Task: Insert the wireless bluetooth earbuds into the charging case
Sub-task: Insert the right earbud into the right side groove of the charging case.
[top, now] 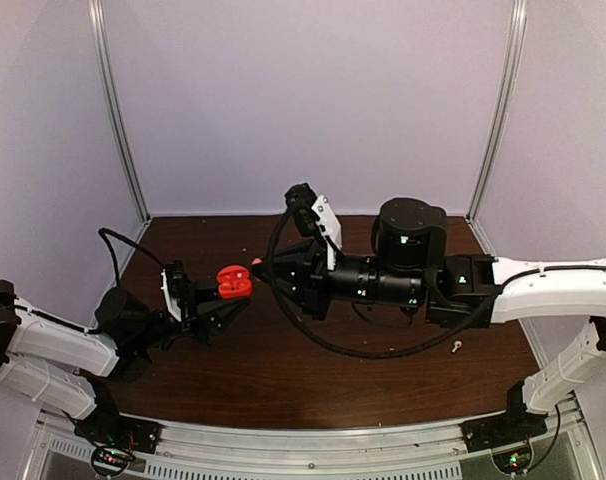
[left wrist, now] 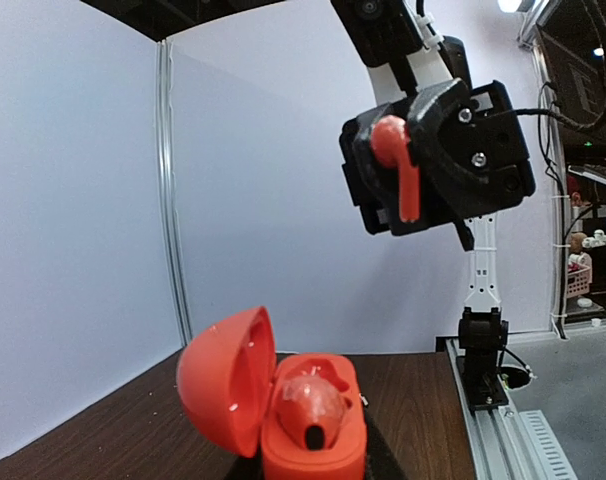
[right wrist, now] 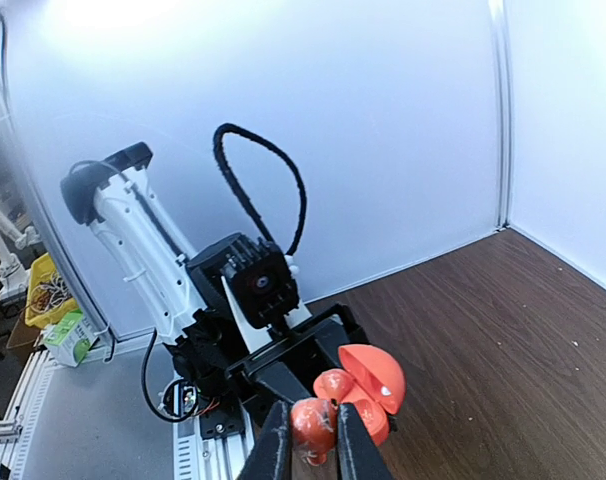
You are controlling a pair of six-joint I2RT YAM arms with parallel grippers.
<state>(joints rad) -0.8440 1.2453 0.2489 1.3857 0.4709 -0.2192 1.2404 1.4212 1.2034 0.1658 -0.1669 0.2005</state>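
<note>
A red-orange charging case (top: 234,282) stands open in my left gripper (top: 215,300), which is shut on its base and holds it above the table. In the left wrist view the case (left wrist: 223,385) has its lid swung left, and one red-orange earbud (left wrist: 313,405) sits in it. My right gripper (top: 260,266) is shut on a second red-orange earbud (right wrist: 313,424), just right of the case and a little above it. That earbud (left wrist: 398,165) also shows stem down in the left wrist view. The case (right wrist: 371,380) lies just beyond my right fingertips (right wrist: 274,450).
A small white earbud-like piece (top: 456,346) lies on the brown table (top: 283,370) at the right, under my right arm. White walls close in the back and sides. A metal rail (top: 313,440) runs along the near edge.
</note>
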